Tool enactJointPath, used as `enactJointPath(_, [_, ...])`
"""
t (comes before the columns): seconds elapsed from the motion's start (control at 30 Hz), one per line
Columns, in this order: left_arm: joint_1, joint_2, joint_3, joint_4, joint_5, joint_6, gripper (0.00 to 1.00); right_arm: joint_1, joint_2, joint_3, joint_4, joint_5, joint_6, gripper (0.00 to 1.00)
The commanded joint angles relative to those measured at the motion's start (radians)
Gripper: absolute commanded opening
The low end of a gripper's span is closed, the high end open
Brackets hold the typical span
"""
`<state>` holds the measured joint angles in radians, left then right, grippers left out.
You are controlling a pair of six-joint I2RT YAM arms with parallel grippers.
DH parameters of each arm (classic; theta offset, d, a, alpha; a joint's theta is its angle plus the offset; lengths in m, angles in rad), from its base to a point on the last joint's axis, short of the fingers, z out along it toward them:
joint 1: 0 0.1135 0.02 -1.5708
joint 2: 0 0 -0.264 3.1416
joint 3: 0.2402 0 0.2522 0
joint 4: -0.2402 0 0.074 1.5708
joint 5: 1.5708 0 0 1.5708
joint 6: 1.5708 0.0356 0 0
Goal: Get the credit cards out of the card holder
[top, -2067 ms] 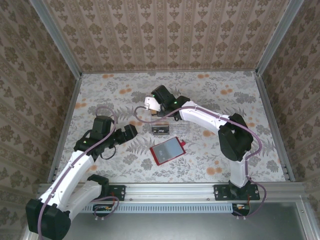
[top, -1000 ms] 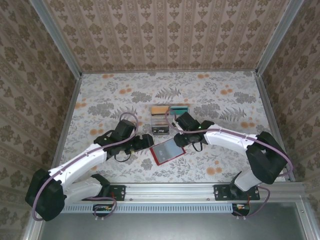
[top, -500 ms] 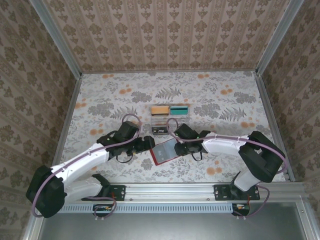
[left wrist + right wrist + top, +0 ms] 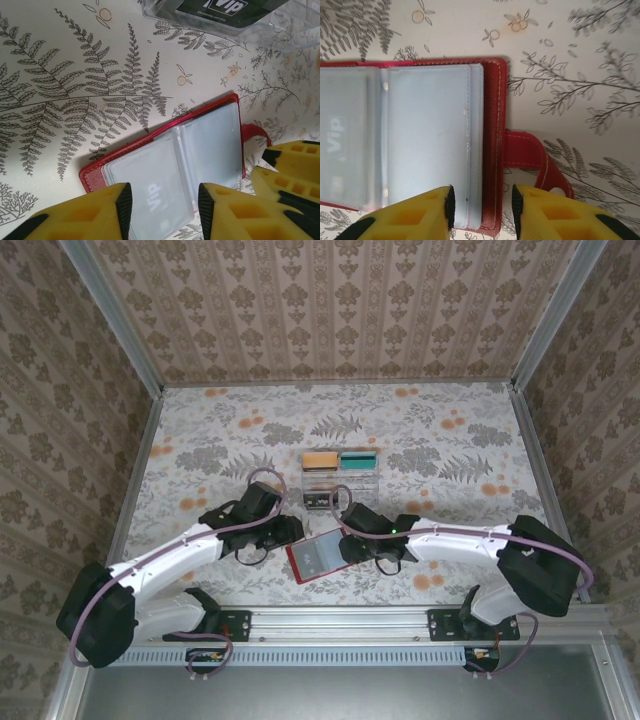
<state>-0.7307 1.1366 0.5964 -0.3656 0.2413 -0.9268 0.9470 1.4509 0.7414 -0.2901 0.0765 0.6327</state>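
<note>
The red card holder lies open on the table, its clear sleeves facing up. A card marked "Vip" sits inside the left sleeve. My left gripper hovers over that sleeve, its jaws partly open with the sleeve showing between them. At the holder's right side, next to the closing tab, my right gripper straddles the red edge. Its jaws are open, with a gap on each side of the edge. From above, the left gripper and right gripper flank the holder.
A clear plastic tray stands just beyond the holder, holding an orange card, a teal card and a dark "Vip" card. Metal rails and patterned walls border the table.
The card holder has slid toward the near left. Both grippers came down and in with it, and the left jaws narrowed. Two seconds ago the right gripper was over the tray.
</note>
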Motion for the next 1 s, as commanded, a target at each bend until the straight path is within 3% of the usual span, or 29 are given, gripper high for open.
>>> enactJointPath(0.0, [-0.018,0.017,-0.025,-0.022,0.025,-0.018,0.39,0.003,-0.033,0.041,-0.057,0.030,0.003,0.39])
enactJointPath(0.17, [-0.052,0.034,-0.052,-0.039,0.039,-0.055,0.27,0.003,-0.003,0.066,0.000,-0.082,-0.002,0.38])
enactJointPath(0.43, [-0.082,0.091,-0.080,-0.007,0.071,-0.067,0.26,0.003,0.073,0.098,0.095,-0.219,0.041,0.37])
enactJointPath(0.5, [-0.086,0.111,-0.080,0.003,0.078,-0.064,0.21,0.003,0.091,0.105,0.106,-0.239,0.043,0.36])
enactJointPath(0.63, [-0.088,0.156,-0.070,0.008,0.076,-0.048,0.15,0.004,0.105,0.107,0.108,-0.240,0.047,0.35])
enactJointPath(0.97, [-0.078,0.274,-0.002,0.007,0.047,0.045,0.13,0.002,0.067,0.093,0.071,-0.193,0.049,0.37])
